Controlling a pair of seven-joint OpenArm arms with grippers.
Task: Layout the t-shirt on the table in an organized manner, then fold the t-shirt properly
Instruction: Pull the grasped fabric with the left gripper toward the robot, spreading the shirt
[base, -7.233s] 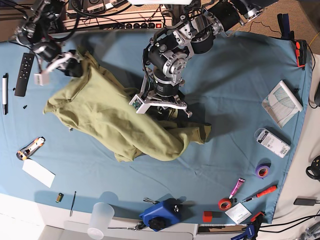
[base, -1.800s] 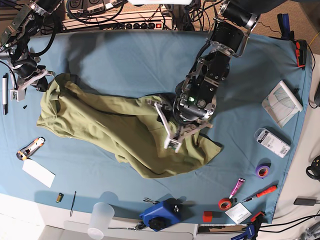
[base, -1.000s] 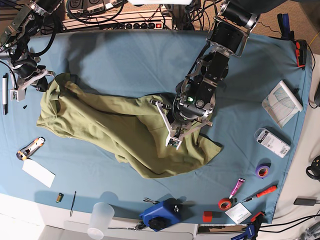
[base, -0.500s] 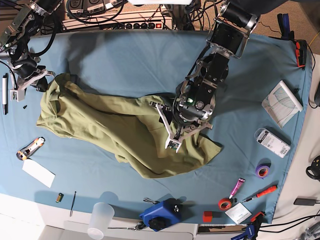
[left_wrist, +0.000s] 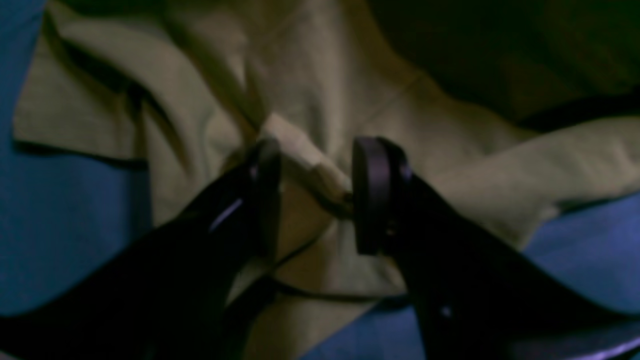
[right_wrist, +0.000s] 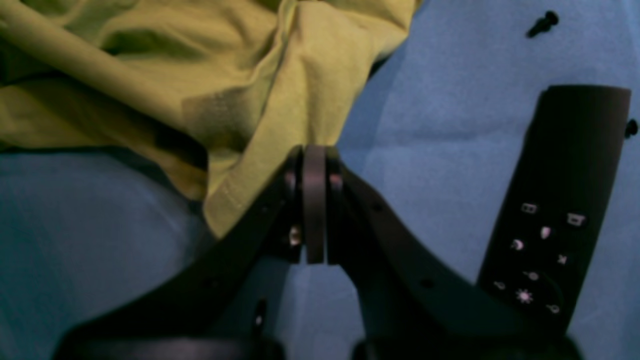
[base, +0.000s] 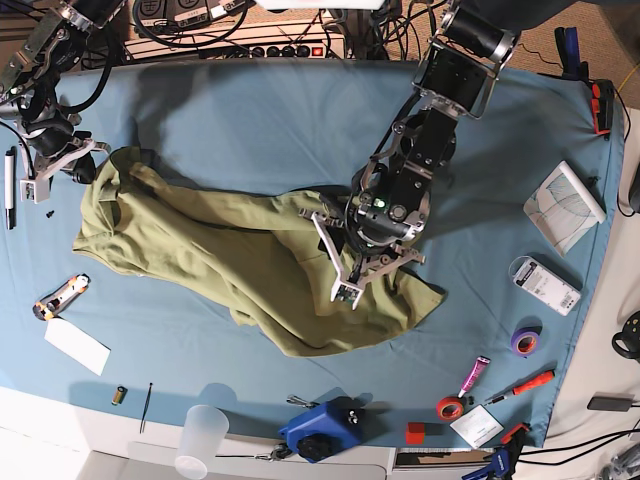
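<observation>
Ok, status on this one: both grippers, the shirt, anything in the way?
Left gripper open over a fabric ridge. Right gripper shut and empty near the olive-green cotton t-shirt edge. Shirt crumpled, not laid flat. Black remote control beside the right gripper.

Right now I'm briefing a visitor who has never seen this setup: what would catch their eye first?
The crumpled olive-green t-shirt sprawls across the teal-blue table. The left gripper hovers open over a raised fold near the shirt's middle, while the right gripper is shut and empty near the shirt's edge at the table's far left, beside a black remote.
</observation>
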